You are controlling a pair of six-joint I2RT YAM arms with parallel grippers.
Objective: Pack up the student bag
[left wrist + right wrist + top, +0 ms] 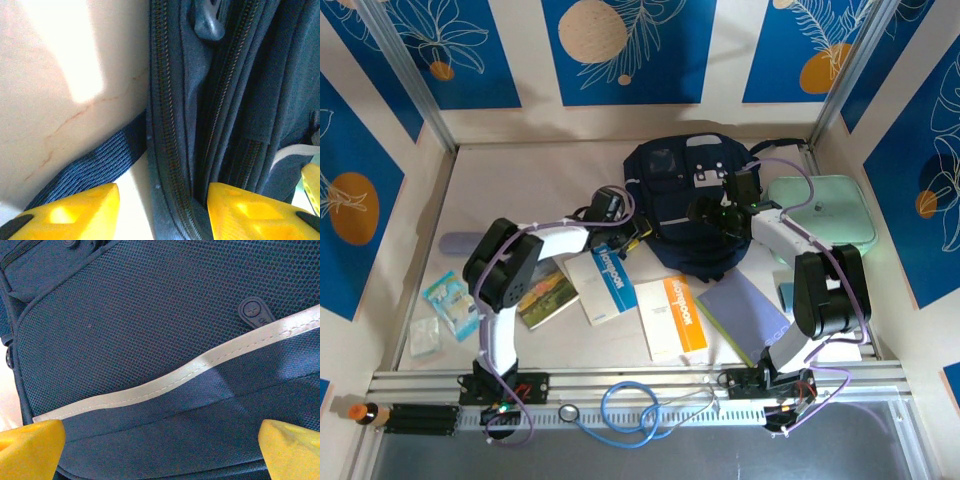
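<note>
Apparent opening stage: student bag (665, 200) lies far-centre on the desk (520, 180), left jaws half-wide astride its zip edge (167, 125), right jaws wide above its front; next move probably requires pinching the zip.

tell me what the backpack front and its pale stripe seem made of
Backpack: matte navy woven synthetic, probably nylon or polyester, going by the fine honeycomb weave. Pale stripe: smooth strip, stitched along both edges, likely reflective tape.

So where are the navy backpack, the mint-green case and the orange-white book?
Navy fabric backpack (670, 228): top view, front panel.
Mint-green rounded case (840, 225): top view, lid.
Orange-and-white book (670, 318): top view, cover.
</note>
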